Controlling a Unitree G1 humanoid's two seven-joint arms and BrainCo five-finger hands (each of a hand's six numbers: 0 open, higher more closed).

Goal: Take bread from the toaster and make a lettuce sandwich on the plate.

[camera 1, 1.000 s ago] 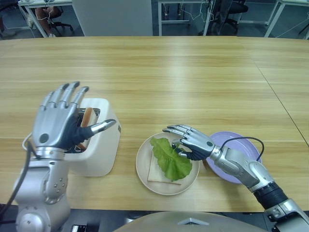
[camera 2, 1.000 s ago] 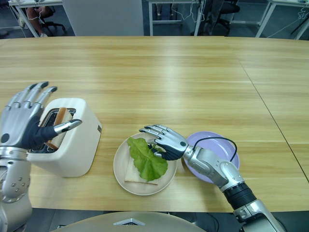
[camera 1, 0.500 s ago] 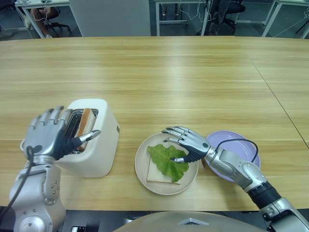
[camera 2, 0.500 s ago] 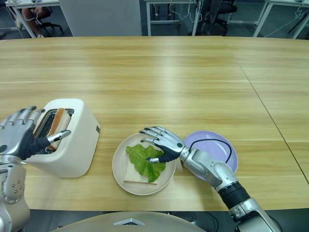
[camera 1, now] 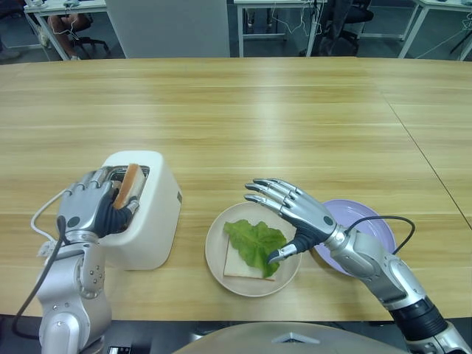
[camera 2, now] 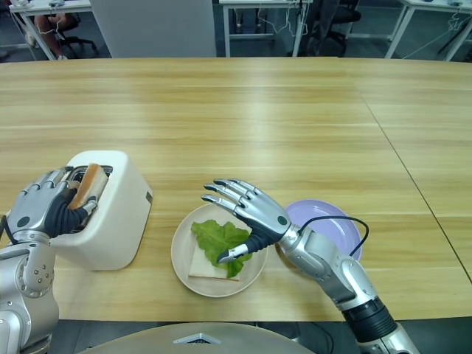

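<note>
A white toaster [camera 1: 151,221] stands at the front left with a slice of bread [camera 1: 130,185] sticking out of its slot. My left hand [camera 1: 90,211] rests on the toaster's top, its fingers curled round that slice. To the right sits a beige plate [camera 1: 217,237]. On it lies a second slice of bread [camera 1: 234,265] with a green lettuce leaf [camera 1: 254,239] on top. My right hand [camera 1: 306,216] hovers open over the plate's right edge, fingers spread, just above the lettuce and holding nothing.
A purple plate [camera 1: 375,234] lies right of the beige plate, under my right forearm, with a black cable looping over it. The toaster's white cord trails off its left side. The wooden table stretches bare behind; its front edge is close to both plates.
My left hand came down from a raised, spread pose onto the toaster and curled round the bread. My right hand let go of the lettuce, which now lies flat, and rose with fingers spread.
</note>
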